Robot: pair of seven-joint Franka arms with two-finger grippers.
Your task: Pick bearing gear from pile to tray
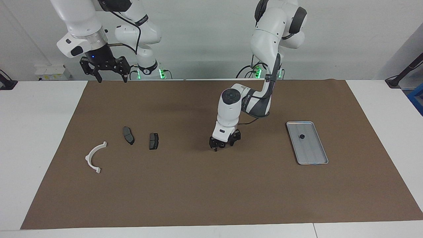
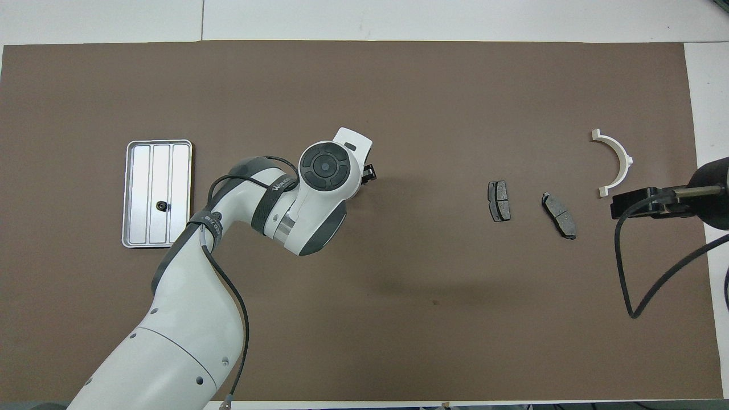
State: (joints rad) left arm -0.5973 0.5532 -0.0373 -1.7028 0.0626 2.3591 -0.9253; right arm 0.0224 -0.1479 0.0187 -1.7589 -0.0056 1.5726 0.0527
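Left pincer points down, low at mid-table; right pincer hangs raised, fingers spread.

White table, brown mat, plain pale wall.
Table is white with a seam near its front edge; a large brown mat covers most of it, leaving white margins at both ends. Wall is a flat light grey-white, evenly lit. A small white box sits by the wall at one end, a black stand leans in at the other, with a blue edge just beside it.
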